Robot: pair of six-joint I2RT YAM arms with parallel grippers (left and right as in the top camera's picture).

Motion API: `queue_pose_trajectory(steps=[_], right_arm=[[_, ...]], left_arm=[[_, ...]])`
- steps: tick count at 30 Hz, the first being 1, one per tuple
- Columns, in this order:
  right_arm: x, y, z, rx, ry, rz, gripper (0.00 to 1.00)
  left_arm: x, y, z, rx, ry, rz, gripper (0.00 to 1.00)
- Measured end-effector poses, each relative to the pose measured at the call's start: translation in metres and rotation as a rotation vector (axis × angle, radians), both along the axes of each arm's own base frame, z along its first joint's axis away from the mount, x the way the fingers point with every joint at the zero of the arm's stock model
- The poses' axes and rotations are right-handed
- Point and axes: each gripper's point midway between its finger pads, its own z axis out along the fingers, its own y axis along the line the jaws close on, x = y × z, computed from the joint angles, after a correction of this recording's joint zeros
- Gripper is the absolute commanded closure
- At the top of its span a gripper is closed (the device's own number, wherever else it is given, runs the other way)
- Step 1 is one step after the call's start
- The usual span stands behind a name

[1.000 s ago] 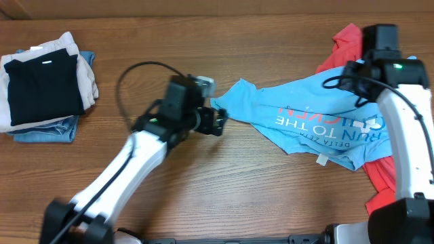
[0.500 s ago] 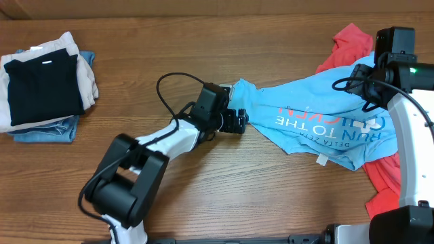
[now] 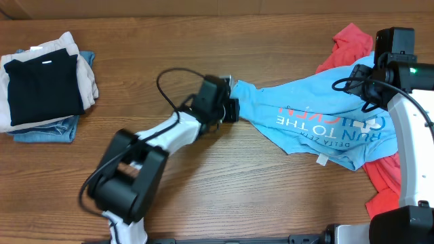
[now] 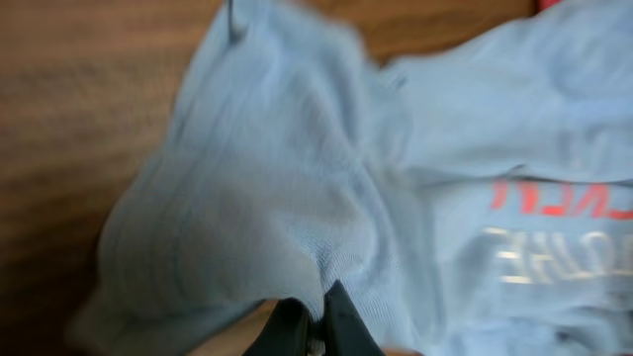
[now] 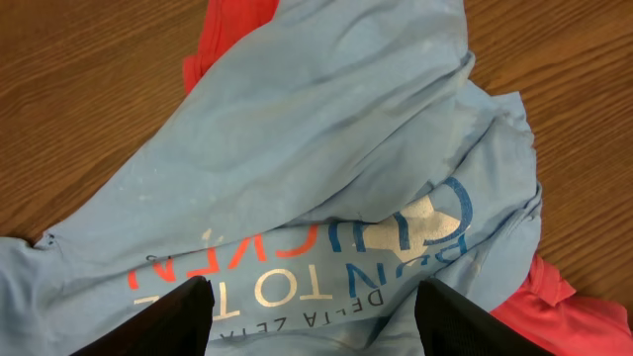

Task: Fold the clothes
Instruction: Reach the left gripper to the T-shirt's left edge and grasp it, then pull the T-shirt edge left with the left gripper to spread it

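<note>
Pinching the sky-blue T-shirt (image 3: 305,102) at its bunched edge, the left gripper (image 4: 315,331) is pressing its fingers together; the right gripper (image 5: 312,321) is hovering above that shirt, fingers spread.

You're seeing the left gripper (image 4: 315,326), its 2 fingers pinched on a bunched fold of the blue T-shirt (image 4: 287,188) — lettering (image 4: 559,203) right, table (image 4: 69,89) left, all blurry.

Wooden table (image 3: 271,196), blue T-shirt (image 3: 305,102), red shirt (image 3: 349,41), folded clothes stack (image 3: 41,81)
</note>
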Motion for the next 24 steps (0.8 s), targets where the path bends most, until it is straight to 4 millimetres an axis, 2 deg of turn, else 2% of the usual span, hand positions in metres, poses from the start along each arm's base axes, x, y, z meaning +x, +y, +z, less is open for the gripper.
queue_pose_trajectory(steps=[1,4,6,7,8,10,11,13,16,18,21,24], right_arm=[[0.0,0.0,0.0,0.0,0.001,0.0,0.31],[0.0,0.0,0.0,0.0,0.0,0.0,0.31],[0.0,0.0,0.0,0.0,-0.001,0.0,0.31],[0.0,0.0,0.0,0.0,-0.001,0.0,0.31],[0.0,0.0,0.0,0.0,-0.001,0.0,0.31],[0.001,0.0,0.0,0.0,-0.003,0.0,0.31],[0.001,0.0,0.0,0.0,-0.003,0.0,0.31],[0.0,0.0,0.0,0.0,-0.002,0.0,0.31],[0.0,0.0,0.0,0.0,-0.002,0.0,0.31],[0.0,0.0,0.0,0.0,-0.001,0.001,0.3],[0.0,0.0,0.0,0.001,-0.001,0.0,0.3],[0.0,0.0,0.0,0.0,-0.001,0.0,0.31]], left_arm=[[0.006,0.002,0.022,-0.01,-0.028,0.001,0.96],[0.026,0.012,0.119,-0.049,-0.185,0.007,0.96],[0.03,0.029,0.192,-0.062,-0.315,0.027,0.96],[0.028,0.043,0.237,-0.071,-0.402,0.049,0.96],[0.025,0.058,0.267,-0.065,-0.459,0.078,0.96],[0.019,0.086,0.295,-0.026,-0.511,0.147,0.96],[0.019,0.1,0.299,-0.001,-0.516,0.183,0.96],[0.027,0.128,0.292,0.063,-0.504,0.259,0.96],[0.051,0.163,0.263,0.139,-0.448,0.349,0.96],[0.065,0.183,0.236,0.183,-0.393,0.394,0.96],[0.068,0.199,0.206,0.22,-0.316,0.416,0.96],[0.064,0.2,0.203,0.232,-0.305,0.402,0.96]])
